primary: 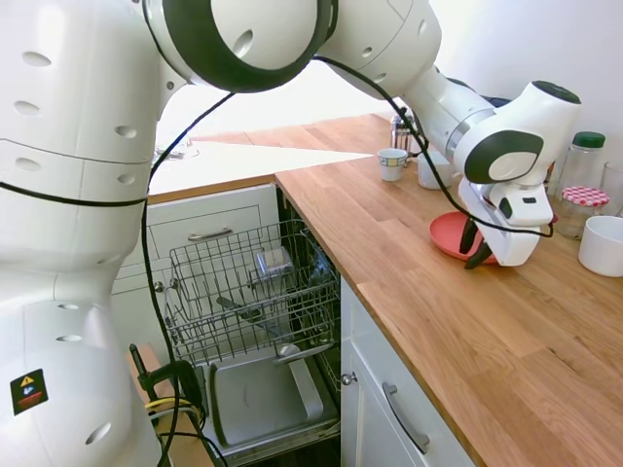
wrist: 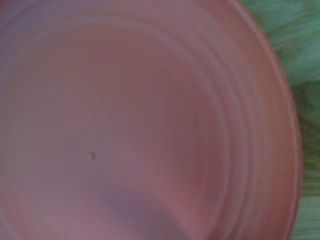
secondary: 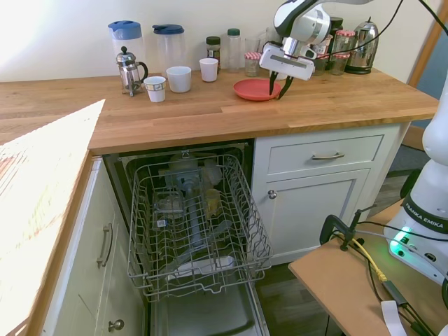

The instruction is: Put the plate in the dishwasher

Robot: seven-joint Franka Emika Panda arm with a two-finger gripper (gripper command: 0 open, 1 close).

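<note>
Gripper, fingers apart, hangs over the plate's right edge; flat, coral-red, low-rimmed; mugs stand to its left.

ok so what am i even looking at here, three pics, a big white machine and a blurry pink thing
The white machine is a robot arm. Two pictures are room cameras on opposite sides of it; the blurry pink one comes from a camera on its wrist, looking straight down at the coral-red plate. The plate lies on the wooden counter near some mugs and jars. The arm's gripper hangs over the plate's edge, jaws open, holding nothing. Below, the dishwasher stands open with its wire rack pulled out.
</note>
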